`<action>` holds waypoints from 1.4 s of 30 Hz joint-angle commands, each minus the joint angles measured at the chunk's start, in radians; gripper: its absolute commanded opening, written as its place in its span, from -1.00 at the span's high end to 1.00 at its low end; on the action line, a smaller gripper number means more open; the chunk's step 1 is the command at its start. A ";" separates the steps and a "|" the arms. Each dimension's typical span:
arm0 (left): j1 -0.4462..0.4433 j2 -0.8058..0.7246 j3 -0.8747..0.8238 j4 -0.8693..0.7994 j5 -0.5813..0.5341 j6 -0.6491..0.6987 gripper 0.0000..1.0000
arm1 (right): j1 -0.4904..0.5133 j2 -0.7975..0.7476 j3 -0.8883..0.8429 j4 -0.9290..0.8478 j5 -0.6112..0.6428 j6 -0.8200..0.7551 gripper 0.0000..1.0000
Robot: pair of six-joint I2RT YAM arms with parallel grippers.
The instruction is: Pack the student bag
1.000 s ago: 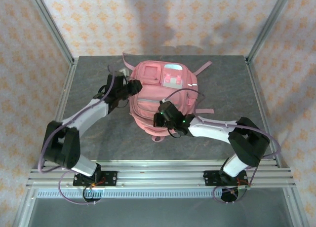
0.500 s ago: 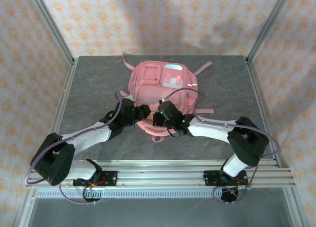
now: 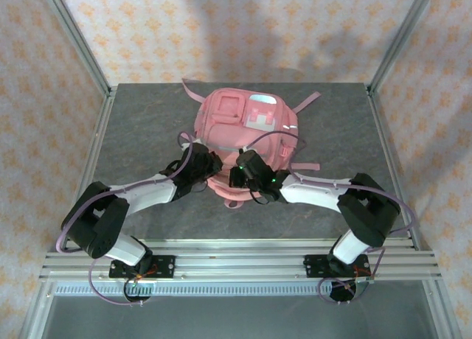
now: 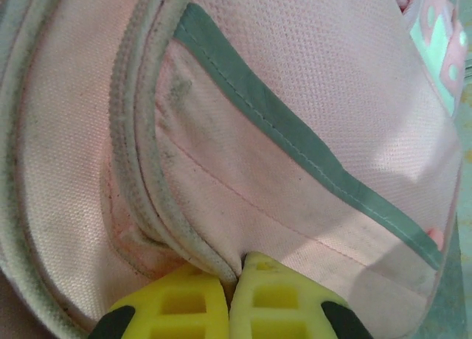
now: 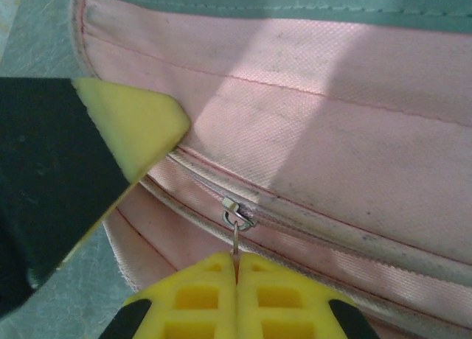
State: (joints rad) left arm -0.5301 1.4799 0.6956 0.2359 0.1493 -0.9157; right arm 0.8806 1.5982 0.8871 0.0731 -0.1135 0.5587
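Note:
The student bag (image 3: 247, 125) is a large pink backpack lying flat in the middle of the table, with a teal and white patch toward the back. My left gripper (image 3: 212, 167) is at the bag's near-left edge. In the left wrist view it (image 4: 237, 271) is shut on a fold of pink fabric beside the grey zip trim (image 4: 140, 177). My right gripper (image 3: 235, 178) is close beside it at the near edge. It (image 5: 236, 261) is shut on the thin metal zip pull hanging from the slider (image 5: 237, 212). The zip looks closed to the slider's right.
The grey table (image 3: 140, 125) lies inside a metal frame with patterned walls. Pink straps (image 3: 306, 102) trail from the bag's right and back. A yellow finger of the left gripper (image 5: 129, 125) sits close to the upper left of the zip slider.
The left arm swung from the bag's left side round to its near-left edge and closed on the fabric there. The bag shifted slightly to the right. The right gripper kept its hold.

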 commanded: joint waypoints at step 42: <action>0.107 -0.119 0.181 -0.052 0.264 0.052 1.00 | -0.011 -0.044 0.034 0.048 0.130 0.025 0.17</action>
State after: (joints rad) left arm -0.4000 1.4246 0.8722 0.0795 0.3592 -0.8490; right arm 0.8745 1.5925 0.9119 0.0944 -0.0547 0.5755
